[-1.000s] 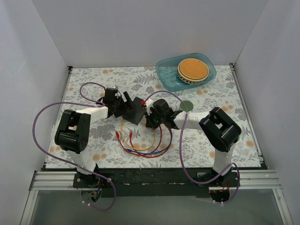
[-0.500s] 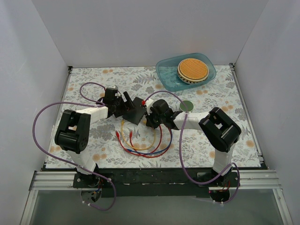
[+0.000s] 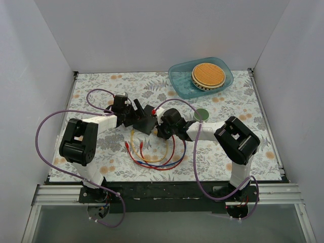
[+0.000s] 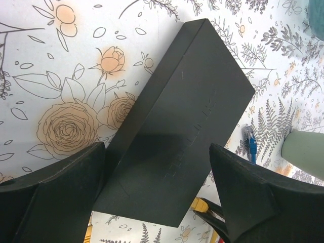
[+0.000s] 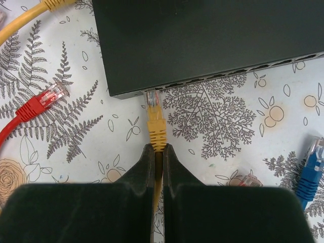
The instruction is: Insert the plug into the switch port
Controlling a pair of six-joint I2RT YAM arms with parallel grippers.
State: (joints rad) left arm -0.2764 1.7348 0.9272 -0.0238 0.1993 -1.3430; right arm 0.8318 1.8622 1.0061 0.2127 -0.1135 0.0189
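Switch box, flat and matte black (image 3: 146, 121), sits on the floral table (image 3: 228, 152) between the left gripper (image 3: 135, 115) and right gripper (image 3: 159, 128). Left wrist: wide-spread jaws clamp the box's two sides. Right wrist: nearly closed jaws pinch the yellow plug (image 5: 154, 119) by its boot, clear tip at the corner switch port (image 5: 152, 93), body outside.

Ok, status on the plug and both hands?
Right hand shut on yellow plug, tip at switch edge, not seated. Left hand gripping switch sides. Nothing in the way.
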